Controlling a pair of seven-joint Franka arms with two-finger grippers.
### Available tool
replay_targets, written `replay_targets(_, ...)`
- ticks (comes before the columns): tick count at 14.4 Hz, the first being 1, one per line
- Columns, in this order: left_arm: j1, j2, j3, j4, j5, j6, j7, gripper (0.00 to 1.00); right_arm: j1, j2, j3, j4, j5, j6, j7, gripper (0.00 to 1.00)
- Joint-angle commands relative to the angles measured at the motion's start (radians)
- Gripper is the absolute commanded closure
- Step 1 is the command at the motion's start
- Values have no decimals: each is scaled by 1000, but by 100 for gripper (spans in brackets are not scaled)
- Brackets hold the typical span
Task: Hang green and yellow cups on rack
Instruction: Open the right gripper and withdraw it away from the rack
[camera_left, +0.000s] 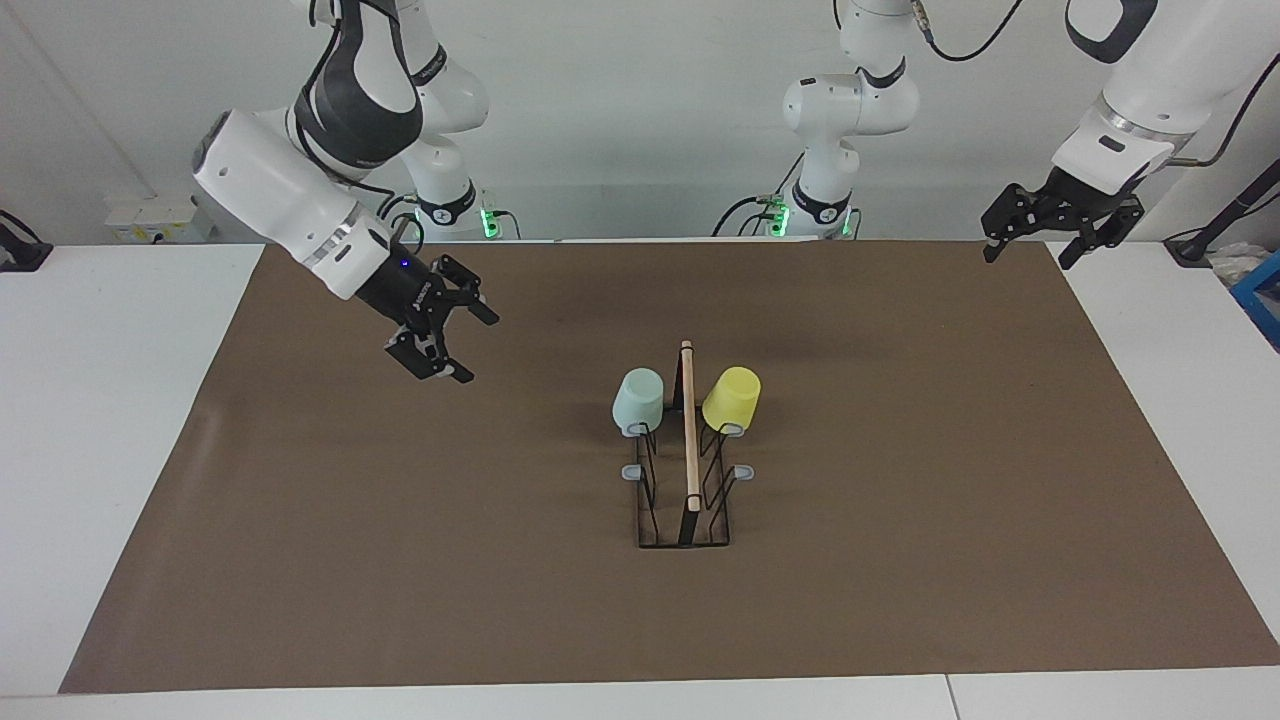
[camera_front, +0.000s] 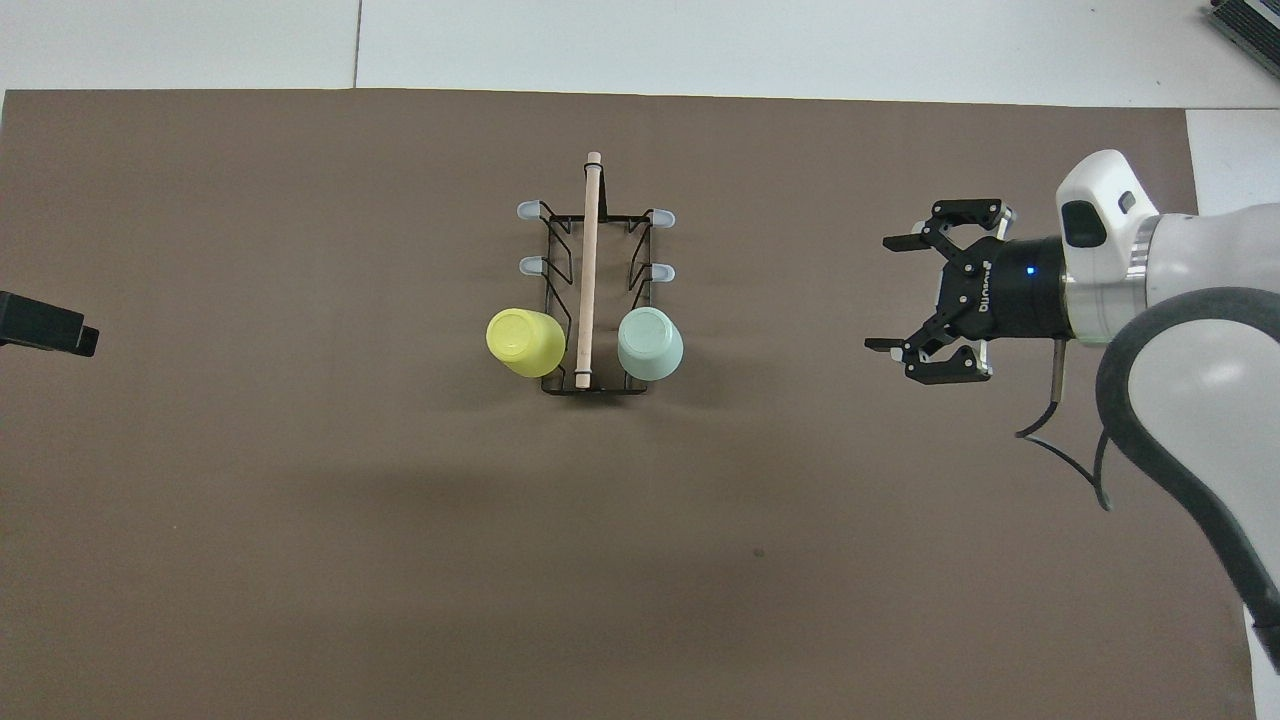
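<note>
The black wire rack (camera_left: 689, 440) with a wooden bar on top stands in the middle of the brown mat; it also shows in the overhead view (camera_front: 590, 260). The pale green cup (camera_left: 639, 400) (camera_front: 650, 343) hangs upside down on the prong nearest the robots, on the right arm's side. The yellow cup (camera_left: 732, 398) (camera_front: 525, 342) hangs likewise on the left arm's side. My right gripper (camera_left: 478, 348) (camera_front: 881, 293) is open and empty, in the air over the mat, well apart from the rack. My left gripper (camera_left: 1027, 258) is open and empty, raised over the mat's side.
The rack's other grey-tipped prongs (camera_left: 744, 471), farther from the robots, are bare. The brown mat (camera_left: 900, 520) covers most of the white table (camera_left: 120, 400). A blue object (camera_left: 1262, 295) lies at the table's edge at the left arm's end.
</note>
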Motion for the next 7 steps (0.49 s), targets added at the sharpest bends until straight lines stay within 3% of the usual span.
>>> replay_targets(1, 1, -24, -4, -24, -1, -6, -13, 0, -22, -23, 0, 28, -194, -73, 178, 0)
replay_targets(5, 1, -24, -4, -26, -1, -6, -11, 0, -71, -26, -4, 45, -359, -135, 472, 0)
replay_targets(7, 1, -24, -4, -24, -1, -6, -13, 0, -74, -21, -3, 68, -383, -188, 636, 0)
